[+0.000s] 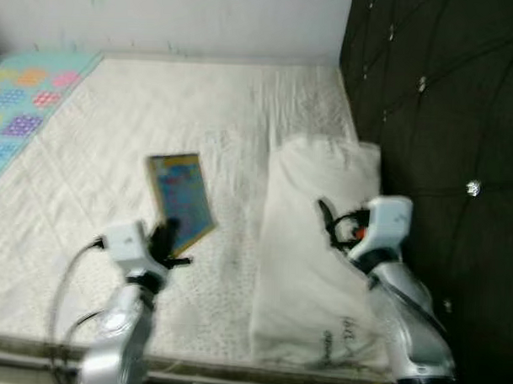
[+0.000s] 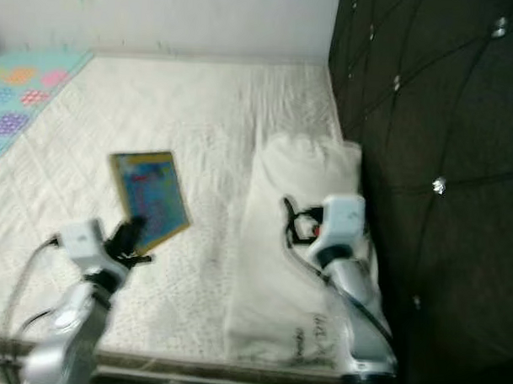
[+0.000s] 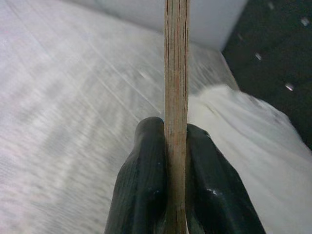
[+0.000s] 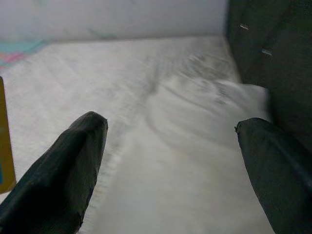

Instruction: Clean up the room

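Observation:
A thin book point(image 1: 182, 196) with a blue and yellow cover is held up over the white mattress point(image 1: 200, 114). My left gripper point(image 1: 169, 239) is shut on its near edge; the left wrist view shows the book point(image 3: 175, 97) edge-on, squeezed between both fingers point(image 3: 141, 185). My right gripper point(image 1: 327, 218) hovers open above a white pillow point(image 1: 317, 270) that lies against the dark headboard. In the right wrist view the fingers point(image 4: 63, 165) stand wide apart with the pillow point(image 4: 185, 175) beneath them.
A dark tufted headboard point(image 1: 444, 123) runs along the right. A colourful patterned blanket point(image 1: 24, 100) covers the far left of the bed. A white wall point(image 1: 178, 16) stands behind the mattress. The near bed edge point(image 1: 233, 372) is at the bottom.

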You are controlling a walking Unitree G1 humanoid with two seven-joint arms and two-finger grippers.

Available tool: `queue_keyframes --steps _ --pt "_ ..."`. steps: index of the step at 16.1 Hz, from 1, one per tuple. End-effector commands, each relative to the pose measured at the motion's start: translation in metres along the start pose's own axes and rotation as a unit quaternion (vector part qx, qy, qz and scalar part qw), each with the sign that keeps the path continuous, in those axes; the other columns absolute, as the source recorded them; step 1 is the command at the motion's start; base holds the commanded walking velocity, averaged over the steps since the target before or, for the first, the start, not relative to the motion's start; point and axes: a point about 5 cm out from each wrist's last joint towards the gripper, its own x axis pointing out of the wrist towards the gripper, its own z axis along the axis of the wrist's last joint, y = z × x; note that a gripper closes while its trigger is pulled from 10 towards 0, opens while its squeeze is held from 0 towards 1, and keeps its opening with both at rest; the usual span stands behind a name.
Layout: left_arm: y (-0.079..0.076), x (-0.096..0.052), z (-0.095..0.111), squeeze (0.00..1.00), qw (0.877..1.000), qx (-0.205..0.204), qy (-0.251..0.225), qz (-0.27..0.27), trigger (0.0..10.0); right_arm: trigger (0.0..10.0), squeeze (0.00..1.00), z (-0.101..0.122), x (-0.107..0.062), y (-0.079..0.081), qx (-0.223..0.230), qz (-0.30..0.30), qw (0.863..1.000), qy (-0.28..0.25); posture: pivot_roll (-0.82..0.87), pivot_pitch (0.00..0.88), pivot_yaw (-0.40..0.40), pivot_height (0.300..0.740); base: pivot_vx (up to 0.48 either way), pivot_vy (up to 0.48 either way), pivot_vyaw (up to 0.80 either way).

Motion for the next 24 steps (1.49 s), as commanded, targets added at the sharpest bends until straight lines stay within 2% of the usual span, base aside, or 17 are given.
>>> queue_keyframes --steps 1,4,15,17,19,20,21,23,24 --pt "0.002 -0.002 0.007 0.00 1.000 0.006 -0.013 -0.004 10.0 10.0 0.00 -0.002 -0.001 0.003 0.003 0.005 1.000 0.006 -0.15 0.141 0.034 0.740 0.000 0.000 0.00" --pt "0.002 -0.003 0.006 0.00 1.000 0.003 -0.011 -0.004 10.0 10.0 0.00 -0.002 -0.001 0.003 0.004 0.006 1.000 0.008 -0.15 0.140 0.029 0.740 0.000 0.000 0.00" --pt "0.000 -0.002 0.007 0.00 1.000 -0.003 -0.010 -0.014 10.0 10.0 0.00 0.001 0.003 0.001 0.002 0.008 1.000 0.003 -0.15 0.124 0.026 0.740 0.000 0.471 0.00" --pt "0.003 -0.005 0.008 0.00 1.000 0.007 -0.008 -0.016 10.0 10.0 0.00 0.003 0.002 -0.001 -0.011 0.003 1.000 -0.002 -0.15 0.124 0.026 0.740 0.000 0.000 0.00" --pt "0.024 -0.016 0.011 0.00 0.999 0.047 -0.008 0.026 10.0 10.0 0.00 0.010 -0.007 -0.027 -0.077 -0.081 0.994 -0.018 -0.15 0.132 0.025 0.740 0.000 0.000 0.00" --pt "0.029 -0.021 0.011 0.00 0.998 0.048 -0.007 0.033 10.0 10.0 0.00 0.010 -0.010 -0.033 -0.087 -0.085 0.992 -0.019 -0.15 0.132 0.025 0.740 0.000 0.000 0.00" --pt "0.041 -0.031 0.013 0.00 0.996 0.066 -0.009 0.054 10.0 10.0 0.00 0.009 -0.020 -0.044 -0.088 -0.087 0.992 -0.011 -0.16 0.140 0.029 0.740 0.000 0.000 0.00" --pt "0.045 -0.038 0.016 0.00 0.995 0.077 -0.013 0.061 10.0 10.0 0.00 0.009 -0.027 -0.054 -0.106 -0.096 0.990 -0.008 -0.16 0.145 0.031 0.740 0.000 0.000 0.00" --pt "0.048 -0.044 0.020 0.00 0.993 0.094 -0.015 0.064 10.0 10.0 0.00 0.009 -0.033 -0.064 -0.116 -0.109 0.987 -0.003 -0.16 0.148 0.032 0.740 0.000 0.000 0.00"
